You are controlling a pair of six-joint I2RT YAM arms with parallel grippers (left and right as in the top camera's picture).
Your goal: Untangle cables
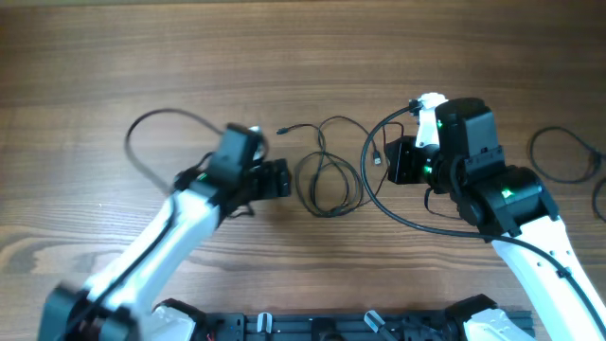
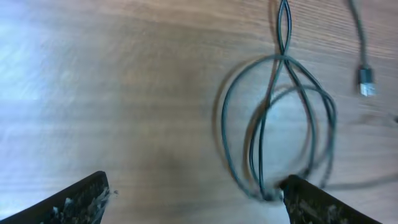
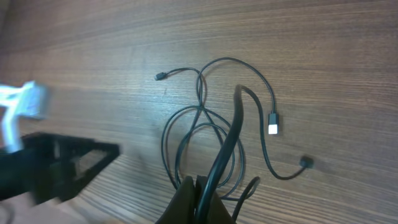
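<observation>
A wooden table (image 1: pixel 85 47) fills every view, its brown grain running left to right. Soft light falls from above, leaving a pale sheen (image 2: pixel 25 62) on the wood.

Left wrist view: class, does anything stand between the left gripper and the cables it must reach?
Nothing visible does. The left gripper is open, and only bare table lies between its fingers and the cables. The near edge of the loops sits close beside one finger.
</observation>
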